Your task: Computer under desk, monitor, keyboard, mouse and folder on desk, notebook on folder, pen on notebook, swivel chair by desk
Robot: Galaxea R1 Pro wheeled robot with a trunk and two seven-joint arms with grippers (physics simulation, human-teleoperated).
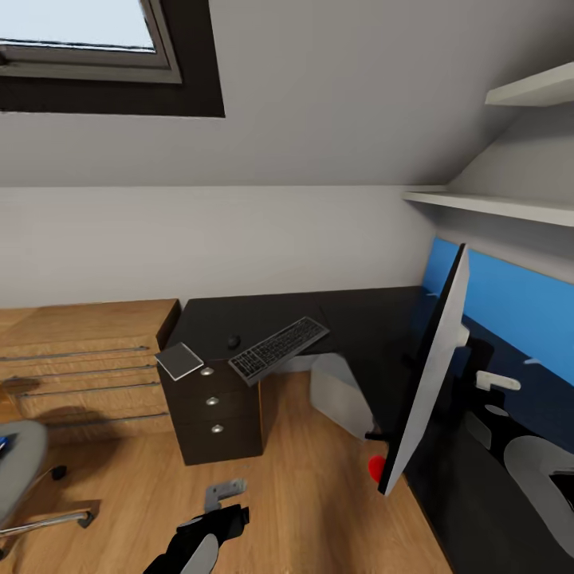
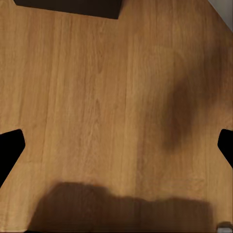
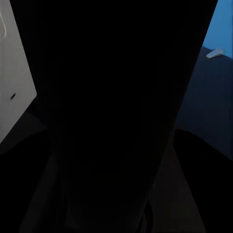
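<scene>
Attic bedroom, black L-shaped surface [image 1: 351, 319] ahead.

From the left: swivel chair [image 1: 17, 470] on the oak floor; notebook [image 1: 179, 360] at the surface's left corner; mouse [image 1: 233, 341]; keyboard [image 1: 279, 349] overhanging the front edge; computer [image 1: 339, 395] underneath; monitor [image 1: 426, 375] tilted at the right. Left claw [image 1: 225, 490] hangs spread over the floor; right claw's state I cannot tell.

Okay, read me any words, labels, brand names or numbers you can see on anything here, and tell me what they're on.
No readable text anywhere.
Slim silver-grey keyboard with dark keys: key legends too small and blurred to read.
Large black flat monitor: seen nearly edge-on; a red dot at its lower corner, no lettering.
Thin flat grey notebook: plain cover, no label.
Black three-drawer cabinet: bare round knobs, no markings.
</scene>
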